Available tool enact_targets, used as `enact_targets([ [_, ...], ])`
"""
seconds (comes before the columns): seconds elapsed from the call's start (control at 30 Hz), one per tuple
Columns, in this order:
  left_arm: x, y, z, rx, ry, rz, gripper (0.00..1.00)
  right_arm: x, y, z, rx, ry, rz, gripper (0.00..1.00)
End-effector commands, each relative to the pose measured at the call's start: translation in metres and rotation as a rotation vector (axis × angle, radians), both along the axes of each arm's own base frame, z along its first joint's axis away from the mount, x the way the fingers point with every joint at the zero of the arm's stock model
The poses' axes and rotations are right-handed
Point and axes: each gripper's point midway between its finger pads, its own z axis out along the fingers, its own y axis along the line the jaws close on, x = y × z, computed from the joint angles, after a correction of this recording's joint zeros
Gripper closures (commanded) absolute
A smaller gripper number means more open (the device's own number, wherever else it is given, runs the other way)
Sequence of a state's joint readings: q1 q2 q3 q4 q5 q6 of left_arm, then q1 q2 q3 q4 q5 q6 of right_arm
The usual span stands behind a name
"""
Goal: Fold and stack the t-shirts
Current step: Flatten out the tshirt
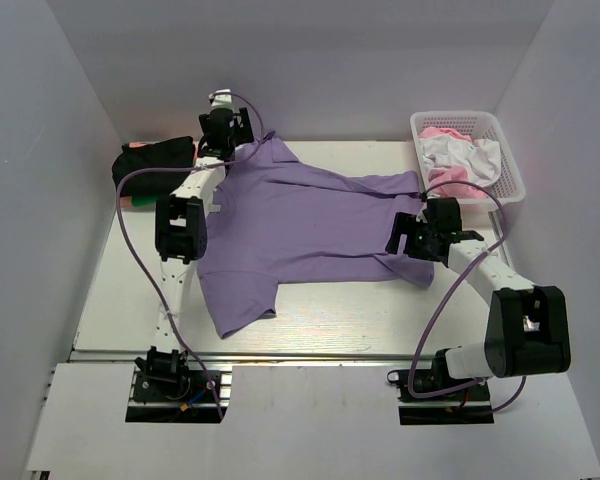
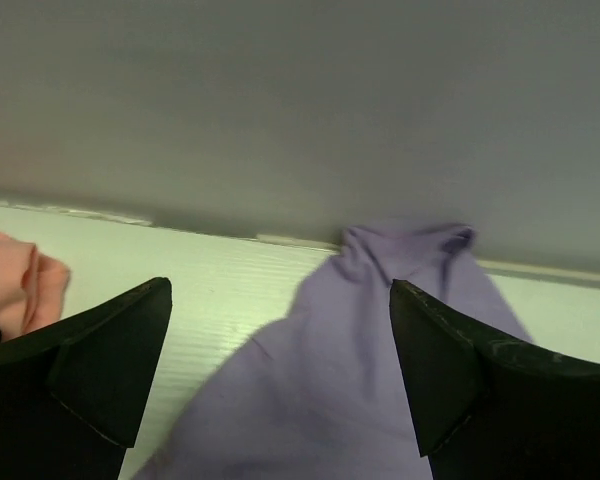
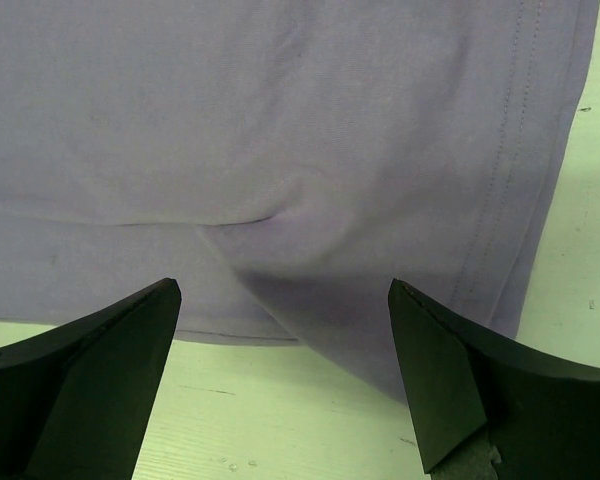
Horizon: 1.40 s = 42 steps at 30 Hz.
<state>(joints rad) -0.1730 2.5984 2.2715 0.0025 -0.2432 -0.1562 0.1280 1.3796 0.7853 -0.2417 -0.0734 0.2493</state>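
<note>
Purple shirt [image 1: 310, 225] spread flat across the table [image 1: 130, 300].
Left gripper [image 2: 280, 290] stands wide apart over the shirt's far sleeve, holding nothing; right gripper [image 3: 285, 290] is equally wide above the right hem, empty. Black shirt [image 1: 155, 160] far left, basket [image 1: 510, 180] far right.

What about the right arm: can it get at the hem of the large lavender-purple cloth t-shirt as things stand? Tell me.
Probably yes. The right gripper hangs open over the hem of the lavender-purple t-shirt, and its wrist view shows nothing lying on the cloth there.
</note>
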Motion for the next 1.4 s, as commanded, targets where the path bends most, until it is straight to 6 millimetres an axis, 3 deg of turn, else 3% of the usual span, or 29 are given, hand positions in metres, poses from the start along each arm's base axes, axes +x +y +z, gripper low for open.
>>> enact_targets([
  [0.0,-0.021,-0.041,0.126,-0.061,-0.185,-0.144,0.00,0.008,0.001,0.021,0.009,-0.067,0.012,0.10],
  [0.03,-0.030,-0.042,0.109,-0.059,-0.144,-0.159,0.00,0.007,0.001,0.024,0.013,-0.078,0.007,0.10],
  [0.13,-0.065,-0.052,0.120,-0.049,-0.086,-0.204,0.00,0.004,-0.004,0.024,-0.002,-0.072,-0.026,0.10],
  [0.2,-0.090,-0.054,0.113,-0.033,-0.014,-0.253,0.00,0.005,-0.003,0.025,0.010,-0.076,-0.032,0.10],
  [0.23,-0.108,-0.060,0.090,-0.042,0.059,-0.282,0.00,0.006,-0.002,0.027,0.012,-0.080,-0.034,0.10],
  [0.37,-0.188,-0.081,0.056,-0.167,0.239,-0.412,0.00,0.019,0.007,0.038,0.042,-0.143,-0.005,0.10],
  [0.4,-0.204,-0.089,0.070,-0.192,0.208,-0.450,0.00,0.029,0.011,0.046,0.056,-0.184,0.006,0.10],
  [0.43,-0.231,-0.090,0.036,-0.216,0.287,-0.478,0.00,0.037,0.015,0.050,0.069,-0.198,0.018,0.10],
  [0.5,-0.258,-0.103,0.024,-0.267,0.317,-0.517,0.00,0.057,0.030,0.066,0.104,-0.237,0.064,0.10],
  [0.53,-0.283,-0.108,0.007,-0.301,0.369,-0.542,0.00,0.063,0.036,0.057,0.103,-0.218,0.082,0.10],
  [0.6,-0.309,-0.112,-0.014,-0.317,0.425,-0.580,0.00,0.085,0.048,0.052,0.098,-0.203,0.104,0.10],
  [0.63,-0.316,-0.112,-0.017,-0.321,0.436,-0.587,0.00,0.091,0.052,0.050,0.098,-0.202,0.111,0.10],
  [0.67,-0.321,-0.112,-0.019,-0.303,0.437,-0.588,0.00,0.105,0.057,0.061,0.098,-0.239,0.117,0.10],
  [0.7,-0.328,-0.111,-0.030,-0.295,0.463,-0.581,0.00,0.111,0.062,0.037,0.087,-0.188,0.129,0.10],
  [0.73,-0.330,-0.110,-0.033,-0.287,0.470,-0.584,0.00,0.125,0.067,0.048,0.087,-0.220,0.133,0.10],
  [0.77,-0.333,-0.110,-0.037,-0.287,0.479,-0.582,0.00,0.138,0.070,0.030,0.069,-0.192,0.135,0.10],
  [0.87,-0.344,-0.107,-0.054,-0.270,0.532,-0.574,0.00,0.164,0.081,0.026,0.047,-0.203,0.131,0.10],
  [0.93,-0.346,-0.103,-0.063,-0.259,0.561,-0.551,0.00,0.169,0.081,0.001,0.031,-0.145,0.110,0.10],
  [0.97,-0.347,-0.103,-0.067,-0.259,0.572,-0.549,0.00,0.178,0.084,0.006,0.030,-0.166,0.103,0.10],
  [1.07,-0.355,-0.099,-0.080,-0.253,0.612,-0.533,0.00,0.202,0.082,-0.002,0.010,-0.178,0.057,0.10],
  [1.13,-0.361,-0.097,-0.086,-0.252,0.635,-0.528,0.00,0.213,0.082,-0.018,0.006,-0.155,0.041,0.10],
  [1.17,-0.361,-0.097,-0.086,-0.252,0.635,-0.528,0.00,0.225,0.085,-0.010,0.015,-0.184,0.039,0.10],
  [1.2,-0.364,-0.094,-0.091,-0.247,0.646,-0.518,0.00,0.228,0.086,-0.023,0.014,-0.164,0.036,0.10],
  [1.27,-0.369,-0.090,-0.096,-0.240,0.665,-0.505,0.00,0.246,0.094,-0.018,0.042,-0.185,0.029,0.10],
  [1.3,-0.374,-0.087,-0.102,-0.233,0.685,-0.492,0.00,0.249,0.092,-0.026,0.037,-0.175,0.015,0.10],
  [1.37,-0.382,-0.082,-0.112,-0.222,0.725,-0.472,0.00,0.274,0.092,-0.016,0.037,-0.245,-0.023,0.10],
])
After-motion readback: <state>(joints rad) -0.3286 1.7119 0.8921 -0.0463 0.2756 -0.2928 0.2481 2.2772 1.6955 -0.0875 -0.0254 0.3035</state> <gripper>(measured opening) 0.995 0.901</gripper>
